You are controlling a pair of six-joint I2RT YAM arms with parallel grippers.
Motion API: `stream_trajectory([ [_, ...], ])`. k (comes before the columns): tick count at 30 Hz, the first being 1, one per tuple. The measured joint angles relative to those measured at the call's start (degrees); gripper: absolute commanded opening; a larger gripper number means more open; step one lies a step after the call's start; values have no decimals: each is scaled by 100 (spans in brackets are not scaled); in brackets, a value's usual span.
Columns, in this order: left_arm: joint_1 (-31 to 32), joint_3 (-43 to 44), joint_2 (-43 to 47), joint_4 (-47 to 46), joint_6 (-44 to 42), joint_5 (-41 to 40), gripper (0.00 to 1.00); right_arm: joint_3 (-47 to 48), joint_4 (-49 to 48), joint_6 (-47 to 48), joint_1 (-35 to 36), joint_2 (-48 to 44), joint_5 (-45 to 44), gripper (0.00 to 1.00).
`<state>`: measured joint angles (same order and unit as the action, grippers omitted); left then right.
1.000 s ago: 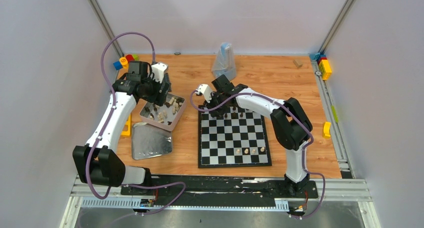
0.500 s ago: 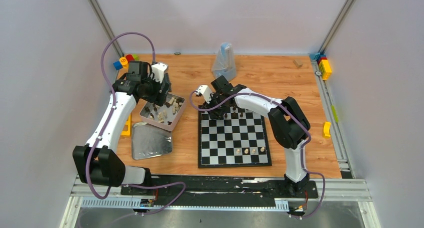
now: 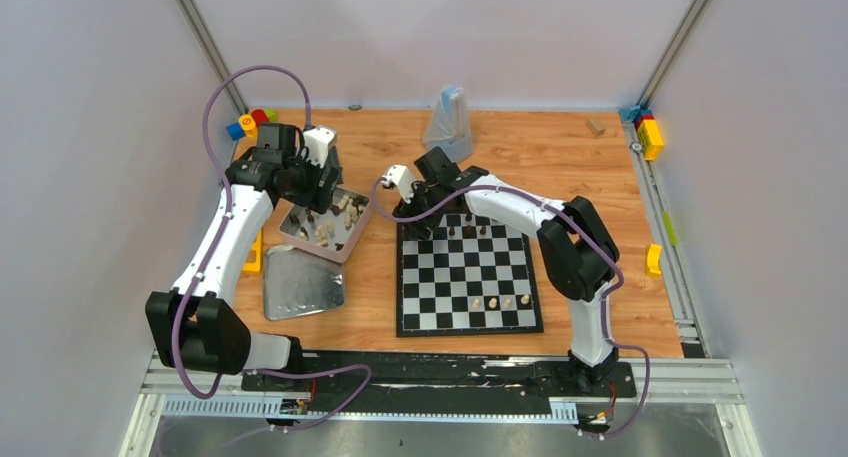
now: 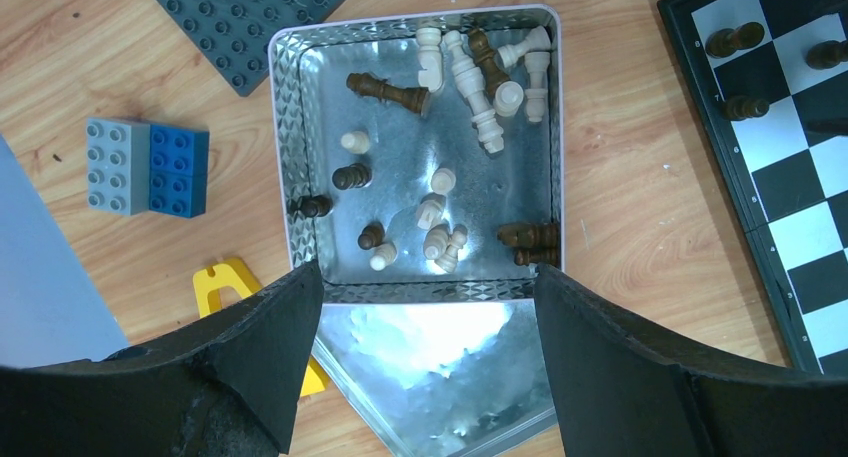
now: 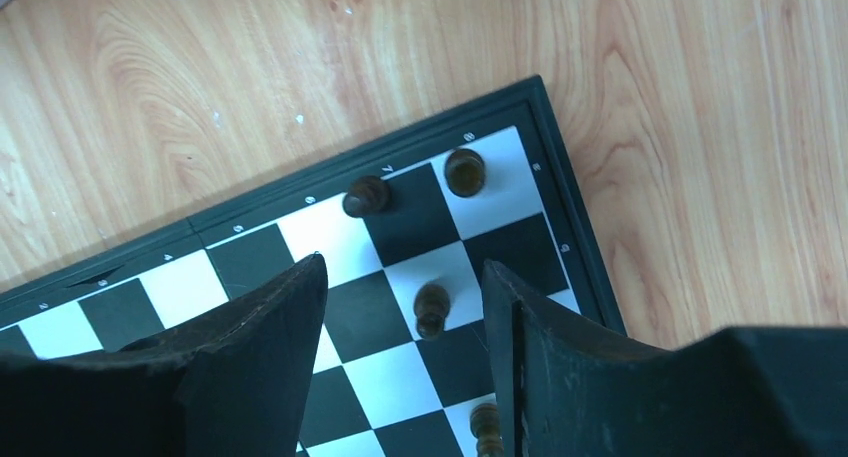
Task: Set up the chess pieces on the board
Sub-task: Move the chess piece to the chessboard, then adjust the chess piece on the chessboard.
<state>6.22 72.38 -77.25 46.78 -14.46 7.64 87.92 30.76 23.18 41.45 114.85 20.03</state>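
Few chess pieces (image 5: 465, 172) stand at the board's (image 3: 455, 277) 12 and 6 o'clock edges, most lie in the tin (image 4: 400, 157); left tool (image 4: 425, 282) and right tool (image 5: 405, 272) are open, empty.

Under my arms: wooden table (image 3: 560, 157) | right of centre: chessboard (image 3: 470, 277) flat on it | left: open silver tin (image 4: 283, 157), its lid (image 3: 303, 285) nearer me, against it | by the tin: dark grey studded plate (image 4: 250, 17), grey-and-blue bricks (image 4: 148, 167), yellow piece (image 4: 222, 282) | far edge: clear plastic bag (image 3: 447, 122), coloured bricks (image 3: 252, 122) at my far-left corner
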Motion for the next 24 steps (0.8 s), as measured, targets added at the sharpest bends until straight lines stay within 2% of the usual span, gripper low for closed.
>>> stream_trajectory([
  [24, -118, 0, 0, 0, 28, -2, 85, 503, 136, -4, 243, 393, 79, 43],
])
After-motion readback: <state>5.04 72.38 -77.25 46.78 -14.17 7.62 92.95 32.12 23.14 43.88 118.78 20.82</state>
